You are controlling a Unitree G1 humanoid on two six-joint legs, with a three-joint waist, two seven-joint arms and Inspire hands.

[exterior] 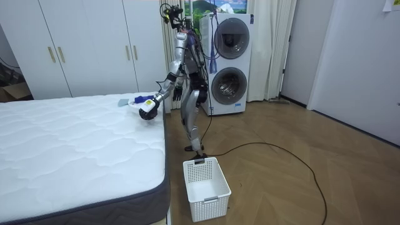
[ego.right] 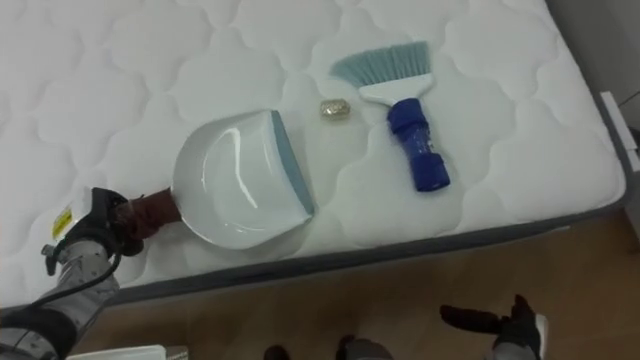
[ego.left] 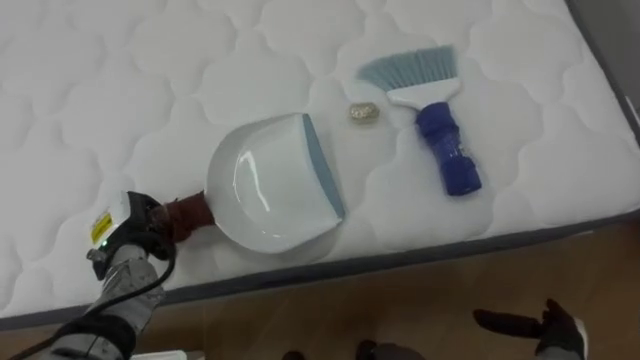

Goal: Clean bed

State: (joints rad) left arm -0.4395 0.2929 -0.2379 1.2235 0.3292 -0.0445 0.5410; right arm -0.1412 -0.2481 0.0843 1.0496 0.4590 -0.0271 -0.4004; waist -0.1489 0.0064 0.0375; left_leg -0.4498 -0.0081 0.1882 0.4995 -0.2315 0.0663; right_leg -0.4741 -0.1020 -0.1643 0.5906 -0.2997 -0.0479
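A white dustpan (ego.left: 268,180) with a grey-blue lip and a dark red handle lies on the white quilted mattress (ego.left: 120,90) near its front edge. My left hand (ego.left: 135,232) is shut on that handle. A small crumpled scrap (ego.left: 362,113) sits just beyond the pan's lip. Beside it lies a hand brush (ego.left: 432,110) with pale blue bristles and a blue handle pointing toward me. My right hand (ego.left: 535,328) hangs low over the wooden floor, its fingers straight. In the room view I stand at the right side of the bed (exterior: 75,144), bent slightly toward it.
The mattress edge (ego.left: 420,258) runs along the front with wooden floor below. In the room view a white laundry basket (exterior: 206,187) stands on the floor by the bed's corner; stacked washing machines (exterior: 231,59) and white wardrobes (exterior: 87,47) line the wall.
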